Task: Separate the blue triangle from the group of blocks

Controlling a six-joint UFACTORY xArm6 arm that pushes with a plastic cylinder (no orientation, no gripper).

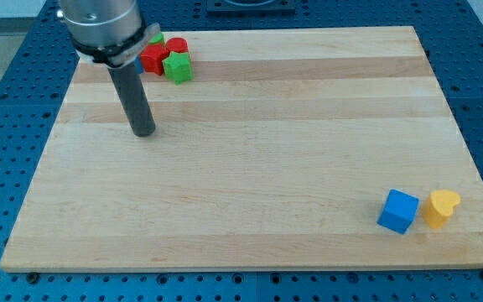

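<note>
My tip (pixel 144 132) rests on the wooden tabletop (pixel 250 159) near the view's top left, standing apart from every block, with bare wood all round its end. There is no pincer on this arm, only the straight dark rod, so nothing is clasped or let go. Just up and to the view's right of the tip sits a tight cluster at the tabletop's top edge: a red block (pixel 153 59), a green star-like block (pixel 178 67) touching it on the right, a red cylinder (pixel 177 44) behind, and a sliver of another green block (pixel 156 39) partly hidden by the arm's grey housing. A sliver of a blue block can be made out there, just left of the red block; the arm hides most of it. Well apart, near the view's bottom right corner, a blue cube (pixel 398 210) stands just beside a yellow heart-shaped block (pixel 441 207).
</note>
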